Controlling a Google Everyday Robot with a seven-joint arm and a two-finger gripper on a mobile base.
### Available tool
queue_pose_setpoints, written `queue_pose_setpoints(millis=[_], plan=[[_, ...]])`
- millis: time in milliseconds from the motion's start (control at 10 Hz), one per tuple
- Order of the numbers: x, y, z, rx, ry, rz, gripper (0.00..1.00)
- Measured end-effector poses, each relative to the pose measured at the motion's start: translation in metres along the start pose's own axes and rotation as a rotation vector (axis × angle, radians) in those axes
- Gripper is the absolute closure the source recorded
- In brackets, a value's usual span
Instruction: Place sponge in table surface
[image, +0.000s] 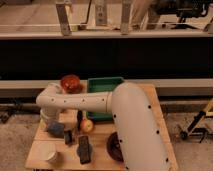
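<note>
Here, a light-brown wooden desk (100, 150) is seen from above and in front, with a dark wall behind it. A thick white robot arm (125, 115) rises from the lower right, reaches left across the desk, bends at an elbow and drops down. Its hand (54, 126) is low over the left part of the desk. Right at the hand lies a blue-grey lump that looks to be the sponge (57, 131), at or on the desk surface. Whether the hand is apart, together or clamped on the sponge, I cannot tell.

A green tray (104, 83) sits at the back middle, with a red-brown bowl (70, 82) just left of it. A round yellow fruit (86, 125) lies near the sponge, to its right. A black oblong object (84, 148) lies toward the front, a white round container (50, 155) at the front left, and a dark bowl (114, 146) is partly hidden by the arm.
</note>
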Motion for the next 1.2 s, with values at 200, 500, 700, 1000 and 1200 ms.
queue_pose_setpoints(millis=[200, 500, 700, 1000, 1200], plan=[[0.001, -0.004, 0.003, 0.013, 0.004, -0.036, 0.2], [0.003, -0.01, 0.004, 0.036, 0.011, -0.089, 0.2], [0.003, -0.012, 0.004, 0.044, 0.006, -0.114, 0.2], [0.006, -0.022, 0.005, 0.033, -0.014, -0.182, 0.2], [0.006, -0.025, 0.0, 0.0, -0.028, -0.219, 0.2]])
